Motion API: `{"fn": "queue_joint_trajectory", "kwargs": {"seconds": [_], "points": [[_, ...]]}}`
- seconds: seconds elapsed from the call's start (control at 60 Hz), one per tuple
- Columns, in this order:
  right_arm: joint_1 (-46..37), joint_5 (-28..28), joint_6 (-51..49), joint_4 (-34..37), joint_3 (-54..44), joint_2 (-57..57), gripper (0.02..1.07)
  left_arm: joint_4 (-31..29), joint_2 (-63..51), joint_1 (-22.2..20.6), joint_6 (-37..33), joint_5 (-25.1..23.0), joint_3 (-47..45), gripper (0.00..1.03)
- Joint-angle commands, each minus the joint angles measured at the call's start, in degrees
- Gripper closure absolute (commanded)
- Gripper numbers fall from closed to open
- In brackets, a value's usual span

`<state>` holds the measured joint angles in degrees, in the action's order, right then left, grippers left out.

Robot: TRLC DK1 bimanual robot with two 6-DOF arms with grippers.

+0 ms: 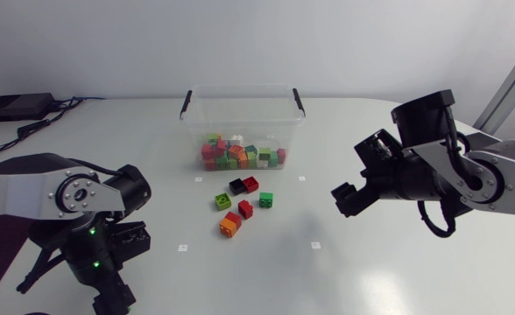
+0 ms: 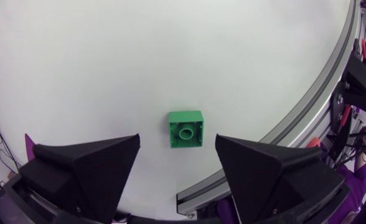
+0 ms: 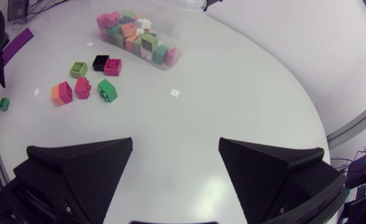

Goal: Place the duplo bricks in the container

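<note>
One green duplo brick (image 2: 186,129) lies flat between the tips of the left gripper (image 2: 177,142), whose jaws stand apart and touch nothing. It is square, so no axis matters. The right gripper (image 3: 175,142), also apart, is farther. The container (image 1: 240,88) sits upper centre.

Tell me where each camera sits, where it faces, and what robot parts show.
Head view: fixed overhead, looking down on the table; left arm, right arm, container, loose bricks.
Left wrist view: on left arm's last link, facing down at a lone green brick; own open jaws.
Right wrist view: on right arm's last link, facing across the table; own open jaws.
Shared: head and right wrist both show container, loose bricks.
</note>
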<state>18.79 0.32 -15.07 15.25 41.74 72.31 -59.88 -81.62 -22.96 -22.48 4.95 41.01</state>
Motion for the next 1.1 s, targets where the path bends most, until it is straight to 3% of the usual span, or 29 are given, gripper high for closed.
{"fn": "queue_joint_trajectory", "kwargs": {"seconds": [0.0,0.167,0.3,0.35,0.45,0.567,0.617,0.7,0.933,1.083], "points": [[0.55,0.74,-0.49,0.66,1.42,1.07,0.07,0.90,-3.10,0.11,0.95,-0.20,-1.90,0.21],[0.73,1.35,-0.49,0.58,1.77,1.07,0.07,3.01,-6.35,-0.42,1.12,-0.91,-2.43,0.29],[1.08,1.53,-0.49,0.40,1.95,1.78,0.07,4.86,-9.34,-0.15,1.30,-1.00,-2.87,0.52],[1.34,1.53,-0.49,0.22,1.95,2.13,0.07,5.38,-9.69,0.02,1.30,-1.00,-2.87,0.66],[2.40,1.53,-1.28,-0.22,1.95,3.54,0.07,5.65,-10.13,0.37,1.30,-1.08,-2.96,0.70],[3.54,-0.84,-4.27,0.31,2.74,6.70,0.07,5.47,-9.78,2.04,0.95,-1.00,-1.99,0.83],[3.45,-5.50,-8.13,-0.04,3.26,7.67,0.07,5.56,-9.08,2.31,0.68,-1.00,-1.82,0.84],[4.24,-4.54,-14.55,0.49,4.49,10.13,0.07,5.74,-7.58,2.31,-0.11,-1.00,-1.82,0.85],[4.42,-14.73,-21.23,11.91,14.07,22.78,0.07,5.47,-2.13,2.39,-2.39,-1.43,1.61,0.86],[5.65,-16.14,-23.69,9.45,16.01,27.35,0.07,7.14,0.94,2.66,-3.98,-4.86,5.39,0.86]]}}
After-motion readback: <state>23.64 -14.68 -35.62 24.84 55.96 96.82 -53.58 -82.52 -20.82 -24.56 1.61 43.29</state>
